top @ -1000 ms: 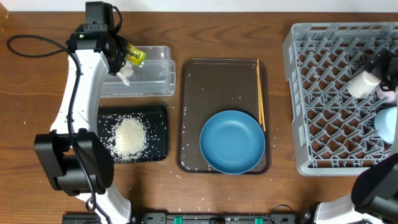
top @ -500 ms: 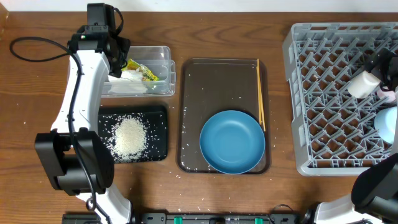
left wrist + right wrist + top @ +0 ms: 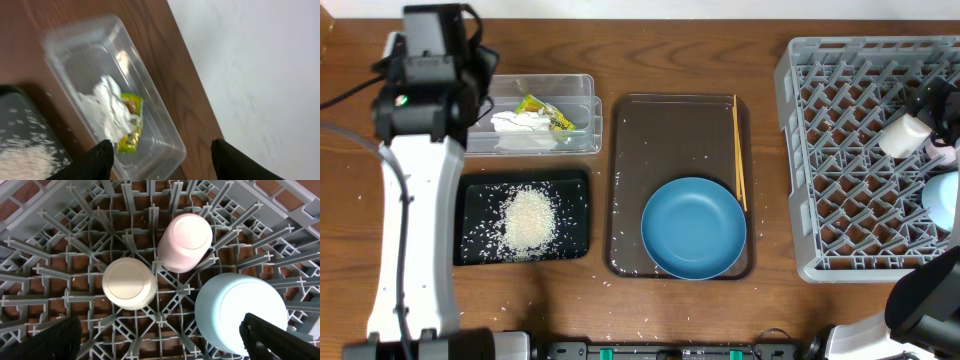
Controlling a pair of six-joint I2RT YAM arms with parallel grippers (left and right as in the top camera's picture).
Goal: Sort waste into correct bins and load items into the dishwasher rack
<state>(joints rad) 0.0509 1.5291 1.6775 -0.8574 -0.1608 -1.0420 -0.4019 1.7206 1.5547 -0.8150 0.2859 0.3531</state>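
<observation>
wooden surface [image 3: 680,50], tissue [image 3: 520,125] and wrapper [image 3: 545,110] in clear tub [image 3: 584,142]
left pincer [image 3: 162,152] spread, empty above it; lift straight clear before reaching for blue bowl [image 3: 693,228]

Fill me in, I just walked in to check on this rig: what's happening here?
The left gripper hangs open and empty by the clear tub, which holds the tissue and snack wrapper; the rice lies on the black tray. The right gripper, also open, hovers over the dishwasher rack, where a white cup, a pink cup and a light-blue bowl sit upside down. The large blue bowl and chopsticks lie on the brown tray, not yet loaded.
</observation>
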